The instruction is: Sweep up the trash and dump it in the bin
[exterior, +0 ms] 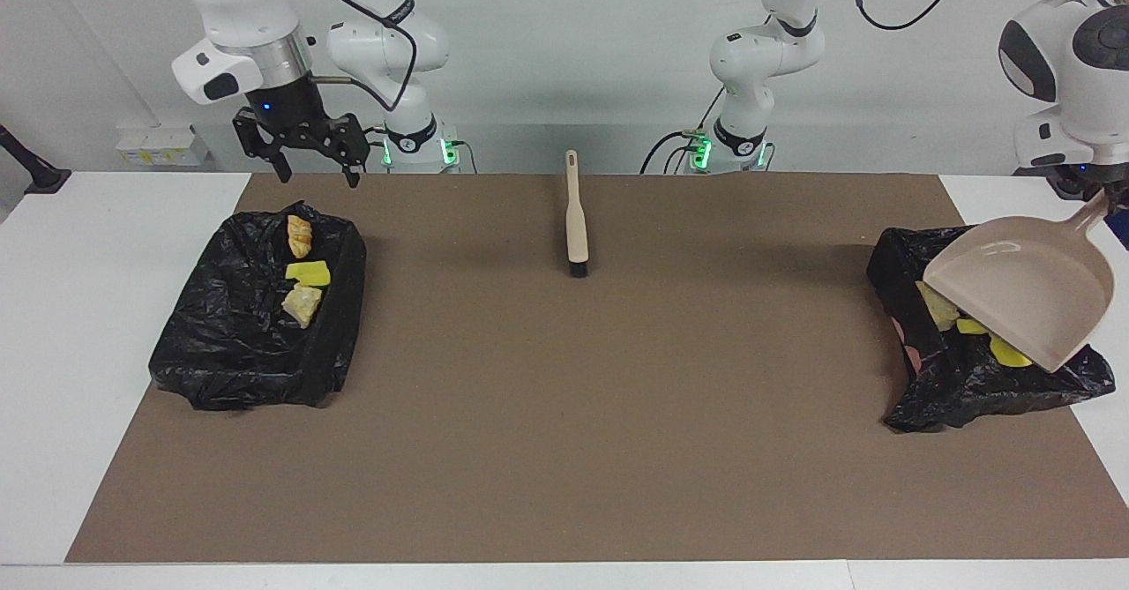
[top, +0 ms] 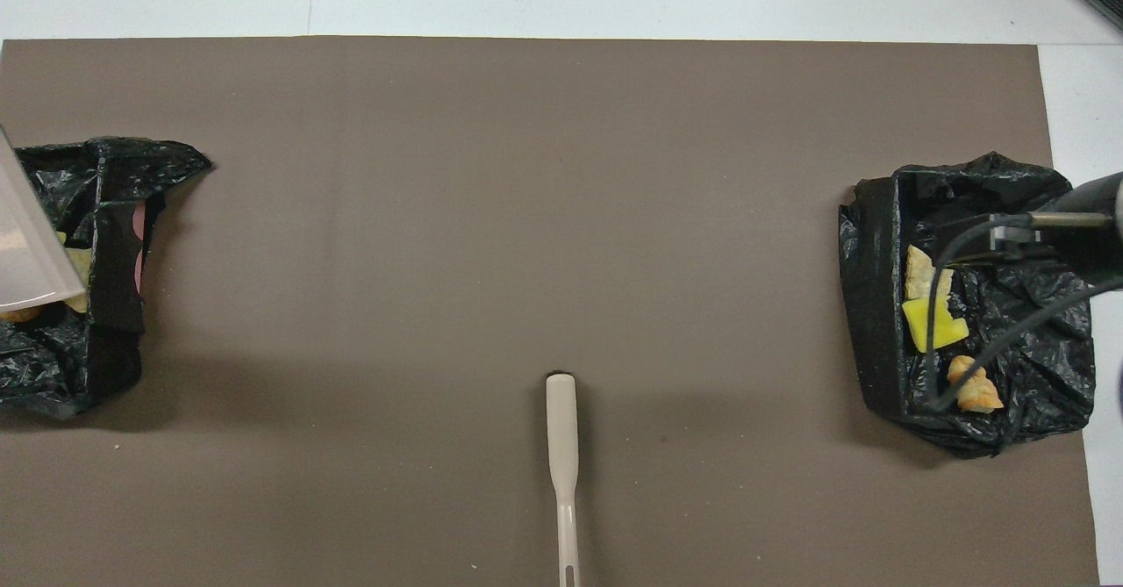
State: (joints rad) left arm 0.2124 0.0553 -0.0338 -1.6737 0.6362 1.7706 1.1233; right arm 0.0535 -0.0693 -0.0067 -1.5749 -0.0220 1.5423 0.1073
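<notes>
A brown mat covers most of a white table. At each end of the mat sits a bin lined with a black bag: one at the left of the facing view, one at its right. The facing view shows both arms in part; the overhead view catches only a dark sliver of the right arm at its right edge and a corner of the dustpan at its left edge. The left gripper, at the far right of the facing view, is closed on the handle of a beige dustpan, tilted mouth-down over the bin there, with yellow and tan scraps showing in the bin under its lip. The right gripper hangs at the upper left, fingers spread apart and holding nothing, above the other bin, where three scraps lie. A beige brush lies flat at the mat's upper middle.
</notes>
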